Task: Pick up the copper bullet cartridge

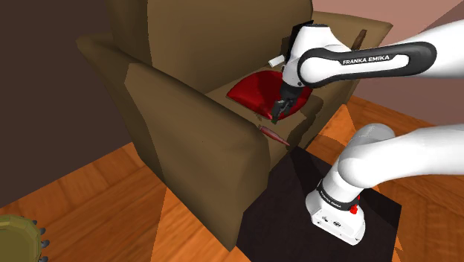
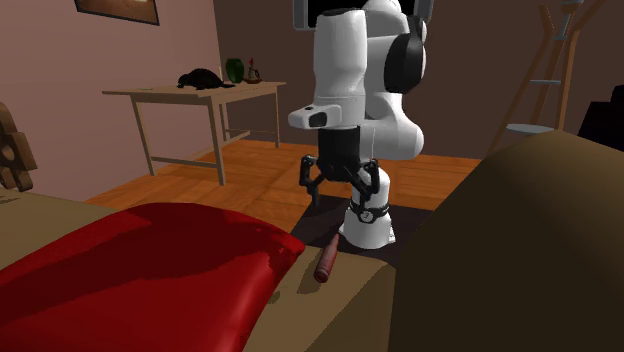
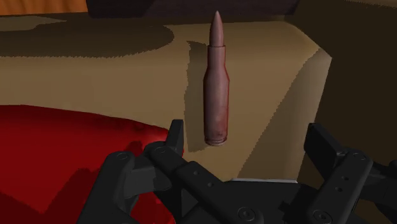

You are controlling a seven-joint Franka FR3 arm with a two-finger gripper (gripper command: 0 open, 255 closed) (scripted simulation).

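In the shoulder view, a round greenish object (image 1: 15, 240) sits at the far left on the wooden floor (image 1: 97, 201). To its right stands a brown armchair (image 1: 186, 134) with a red cushion (image 1: 256, 91) on its seat. The all-black gripper (image 1: 281, 110) hangs over the cushion's right edge, pointing down at the seat. Its fingers are spread apart with nothing between them.

Just nearer than the gripper, the reddish-brown bullet cartridge (image 1: 274, 135) lies flat on the bare brown seat. It is close to the seat's front edge and just beside the cushion. The gripper does not touch it. Further right, the white arm (image 1: 372, 59) curves back to its base on the black stand (image 1: 290, 186).

In the second exterior view, a wooden table (image 2: 190, 95) stands far off at the left, bearing a black lump (image 2: 200, 78) and a green item (image 2: 235, 68). The cushion fills the near left. The cartridge lies right of it on the seat, with the open gripper above it and the chair's brown armrest (image 2: 520, 250) at the right.

In the wrist view, the cartridge lies lengthwise ahead of the gripper, its pointed tip aimed away towards the seat's edge. Its flat base sits just ahead of the gap between the fingers (image 3: 175, 137), closer to the finger on the cushion's side.
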